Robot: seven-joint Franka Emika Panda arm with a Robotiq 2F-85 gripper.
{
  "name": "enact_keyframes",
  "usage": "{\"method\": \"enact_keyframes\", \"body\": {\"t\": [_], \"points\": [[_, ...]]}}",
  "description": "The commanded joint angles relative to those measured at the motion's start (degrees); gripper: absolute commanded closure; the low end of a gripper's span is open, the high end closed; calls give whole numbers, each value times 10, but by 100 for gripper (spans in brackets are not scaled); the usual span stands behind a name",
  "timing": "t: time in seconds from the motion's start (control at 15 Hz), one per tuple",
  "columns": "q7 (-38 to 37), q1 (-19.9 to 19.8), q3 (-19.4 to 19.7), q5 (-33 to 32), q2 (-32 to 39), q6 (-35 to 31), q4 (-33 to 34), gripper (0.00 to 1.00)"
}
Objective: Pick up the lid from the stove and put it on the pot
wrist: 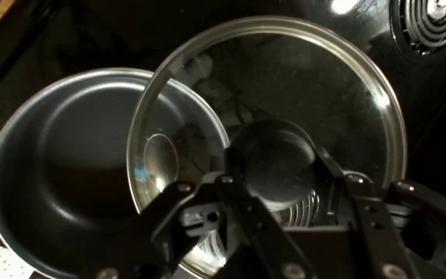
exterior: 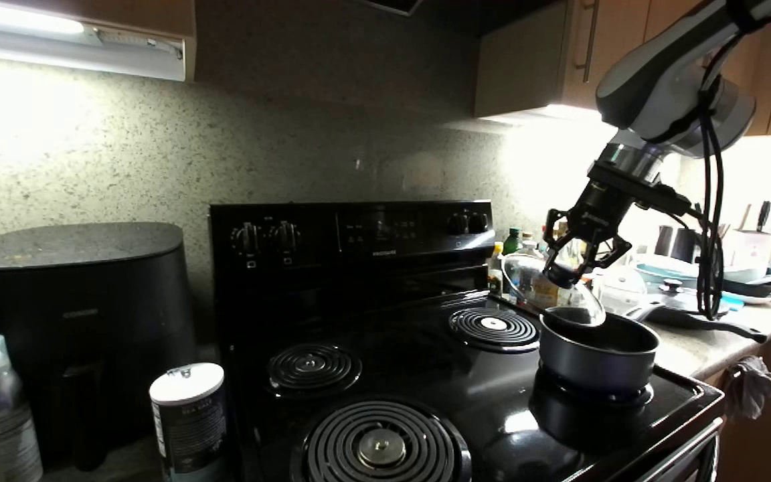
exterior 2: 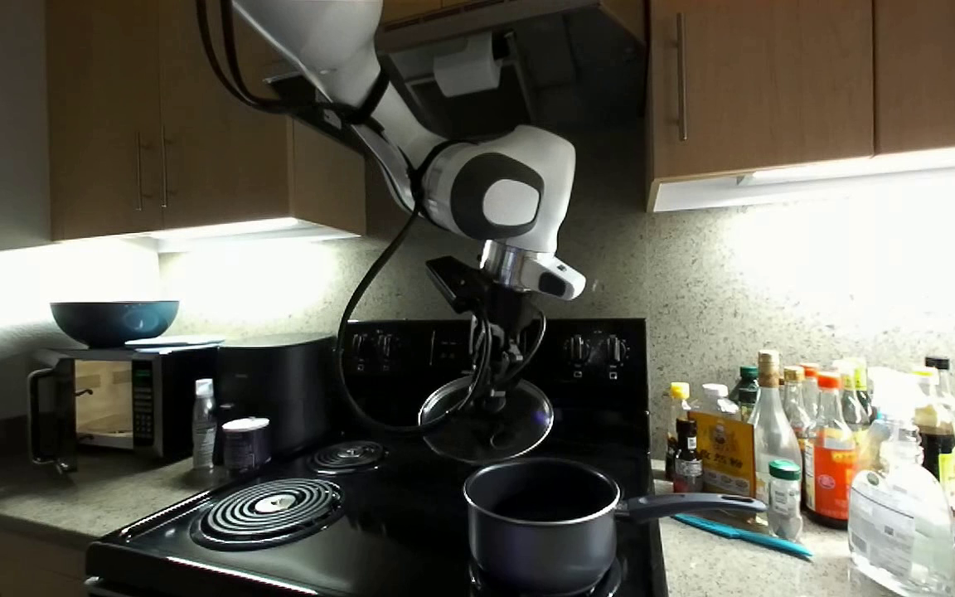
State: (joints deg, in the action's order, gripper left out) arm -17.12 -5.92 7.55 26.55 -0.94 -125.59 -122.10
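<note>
The jaws of the gripper [wrist: 275, 157] are clenched on the knob [wrist: 279, 170] of the lid [wrist: 281, 89], which is held tilted above the stove [exterior: 425, 375], just behind the pot [exterior 2: 542, 539] as an exterior view shows it. In the wrist view the lid's rim crosses the pot's, covering part of the opening and leaving the wider share exposed; whether the 2 rims touch, I cannot tell. The pot stands near the stove's side edge, and its handle [exterior 2: 693, 504] reaches past that edge over the countertop [exterior 2: 718, 572], close to a cluster of bottles [exterior 2: 830, 464]. On the pot's other side, a broad stretch of black stove surface runs to the coil burners [exterior: 381, 445], and the back control panel [exterior: 372, 237] stands apart from the lid. By count: 1 lid in the grip, 1 pot, 3 bare burners with the pot over a 4th, 4 dials [exterior: 247, 237] on the panel, 1 black rounded cooker [exterior: 124, 335], 1 microwave [exterior 2: 143, 398] and 1 dark blue bowl [exterior 2: 113, 322] on top of it.
</note>
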Motion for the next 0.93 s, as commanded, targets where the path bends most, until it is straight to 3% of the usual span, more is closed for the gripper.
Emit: {"method": "enact_keyframes", "body": {"t": [0.0, 0.13, 0.2, 0.87], "points": [[0, -5, -2, 0, 2, 1, 1, 52], [0, 0, -6, 0, 6, 1, 1, 52], [0, 1, -9, 0, 7, 1, 1, 77], [-40, -29, 22, 6, 4, 10, 0, 77]]}}
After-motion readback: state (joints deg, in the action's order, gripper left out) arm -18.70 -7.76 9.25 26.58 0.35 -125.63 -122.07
